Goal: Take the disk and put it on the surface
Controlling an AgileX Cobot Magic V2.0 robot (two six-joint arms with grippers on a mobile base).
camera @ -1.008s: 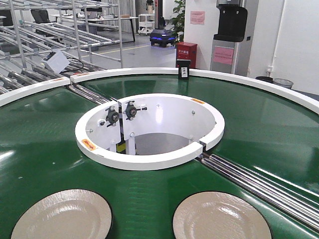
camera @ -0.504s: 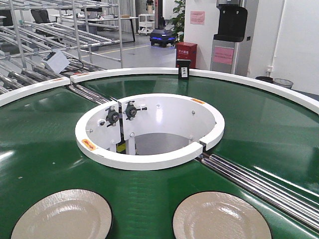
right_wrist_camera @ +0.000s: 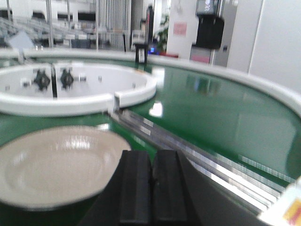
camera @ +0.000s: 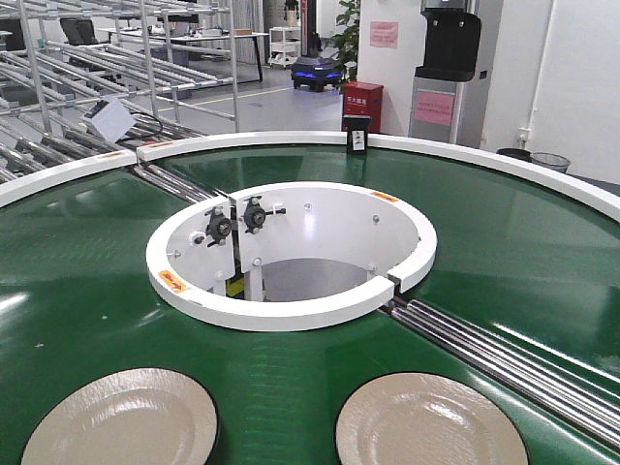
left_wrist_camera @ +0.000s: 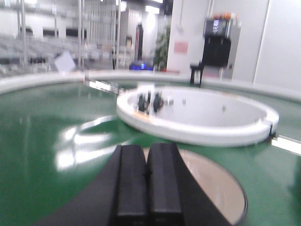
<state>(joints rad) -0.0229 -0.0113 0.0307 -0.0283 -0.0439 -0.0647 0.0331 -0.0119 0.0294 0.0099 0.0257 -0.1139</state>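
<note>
Approach is judged in hand — left disk (camera: pixel 121 421) and right disk (camera: pixel 431 421) are seen at the near edge of the green belt (camera: pixel 87 271). Left gripper (left_wrist_camera: pixel 146 157) and right gripper (right_wrist_camera: pixel 153 162) are pressed closed, nothing held (opening is called for before descent).

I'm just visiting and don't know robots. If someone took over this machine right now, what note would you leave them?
Left gripper: shut, fingers pressed together, empty, held up short of the left disk.
Right gripper: shut, fingers pressed together, empty, held up short of the right disk.
Both disks lie flat on the green conveyor belt.
Done: nothing, no disk is grabbed yet.
Left: open the fingers, grab a disk, place it on the surface, which no view shows.
</note>
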